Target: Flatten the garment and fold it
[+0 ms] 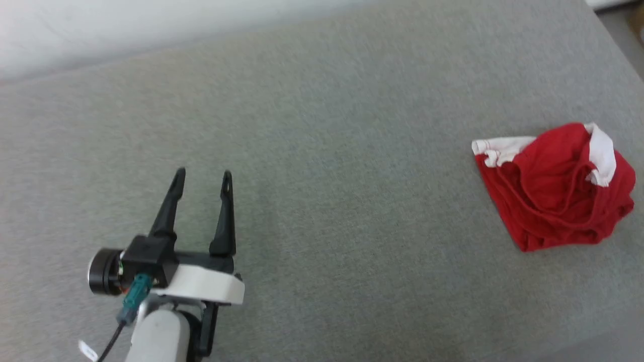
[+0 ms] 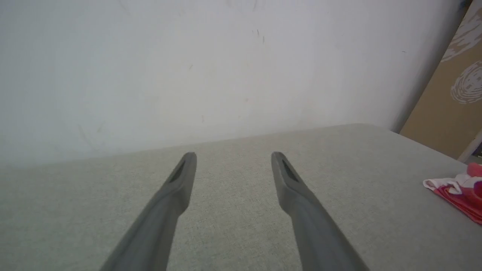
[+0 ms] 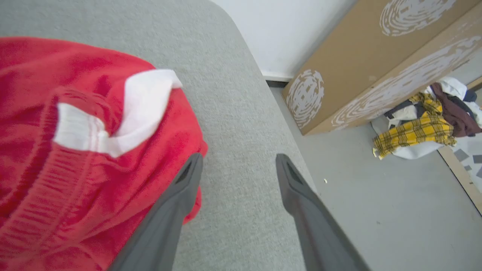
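The garment (image 1: pixel 556 188), red shorts with white hem bands, lies crumpled in a heap at the right of the grey padded surface (image 1: pixel 322 151). Its edge also shows at the far right of the left wrist view (image 2: pixel 457 192). My left gripper (image 1: pixel 202 181) stands open over bare surface at the lower left, far from the shorts, with nothing between its fingers (image 2: pixel 232 158). In the right wrist view my right gripper (image 3: pixel 238 162) is open just beside the garment (image 3: pixel 75 150); its left finger lies over the red cloth's edge, and only grey surface lies between the fingers.
A white wall (image 2: pixel 188 67) runs along the far edge of the surface. To the right, the surface's edge drops to a grey floor (image 3: pixel 376 210) with a leaning cardboard panel (image 3: pixel 376 56) and a pile of clothes (image 3: pixel 425 128).
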{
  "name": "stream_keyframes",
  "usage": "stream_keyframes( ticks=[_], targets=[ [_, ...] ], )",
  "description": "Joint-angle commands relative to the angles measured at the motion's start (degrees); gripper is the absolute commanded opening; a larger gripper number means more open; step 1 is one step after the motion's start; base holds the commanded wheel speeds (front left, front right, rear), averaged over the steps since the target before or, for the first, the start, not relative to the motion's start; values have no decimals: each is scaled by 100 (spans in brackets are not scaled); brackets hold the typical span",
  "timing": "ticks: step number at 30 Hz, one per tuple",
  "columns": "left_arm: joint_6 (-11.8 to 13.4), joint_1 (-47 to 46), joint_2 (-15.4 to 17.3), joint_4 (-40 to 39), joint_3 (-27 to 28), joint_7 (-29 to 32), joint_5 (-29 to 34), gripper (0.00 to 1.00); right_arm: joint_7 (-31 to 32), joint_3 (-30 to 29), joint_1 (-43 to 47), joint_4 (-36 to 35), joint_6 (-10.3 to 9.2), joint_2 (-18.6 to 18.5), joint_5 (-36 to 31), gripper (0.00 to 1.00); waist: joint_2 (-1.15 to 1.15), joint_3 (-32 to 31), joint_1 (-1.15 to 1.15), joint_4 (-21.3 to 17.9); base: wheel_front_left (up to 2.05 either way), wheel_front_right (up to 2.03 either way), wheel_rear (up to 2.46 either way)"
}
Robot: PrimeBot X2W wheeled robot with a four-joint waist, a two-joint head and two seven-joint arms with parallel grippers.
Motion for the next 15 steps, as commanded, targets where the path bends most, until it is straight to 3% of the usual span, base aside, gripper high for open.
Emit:
stream_keyframes(
  ticks=[1, 8, 15],
  targets=[
    [38, 108, -26, 4, 23, -25, -45, 100, -43, -72, 190, -202, -5, 164, 22, 100, 0, -517, 1, 374, 0, 0, 0],
    [100, 537, -124, 23, 59, -26, -133, 100, 133, -411, 1191, -1821, -5, 703, 88, 100, 0, -1037, 1, 811, 0, 0, 0],
    [177, 802, -109, 99, 261, -26, -198, 100, 663, -643, 2176, -3938, -5, 1681, -63, 100, 0, -1363, 1, 1361, 0, 0, 0]
  ],
)
